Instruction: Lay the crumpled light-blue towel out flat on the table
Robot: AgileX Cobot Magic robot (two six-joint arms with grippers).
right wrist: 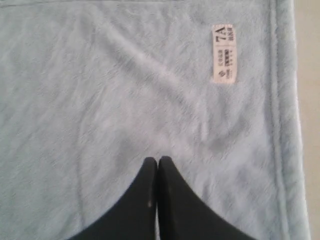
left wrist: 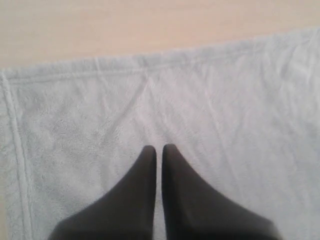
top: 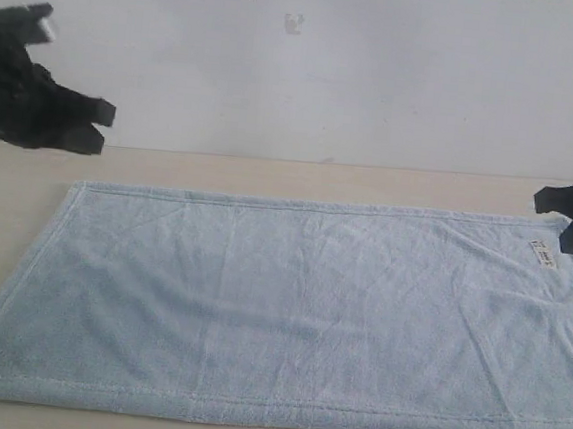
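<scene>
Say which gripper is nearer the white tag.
Right. The right gripper hangs beside the white tag near one far corner of the towel; the left gripper hangs over the other far corner.

Pale beige table, light-blue towel spread flat across it, white tag near towel's far right corner

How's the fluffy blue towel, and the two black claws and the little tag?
Pale light-blue fluffy towel: spread flat, faint creases.
Small white tag: lying flat, print up.
Black left gripper: shut, empty, over the towel.
Black right gripper: shut, empty, over the towel.
Pale beige wood-look table: carrying the towel.
</scene>
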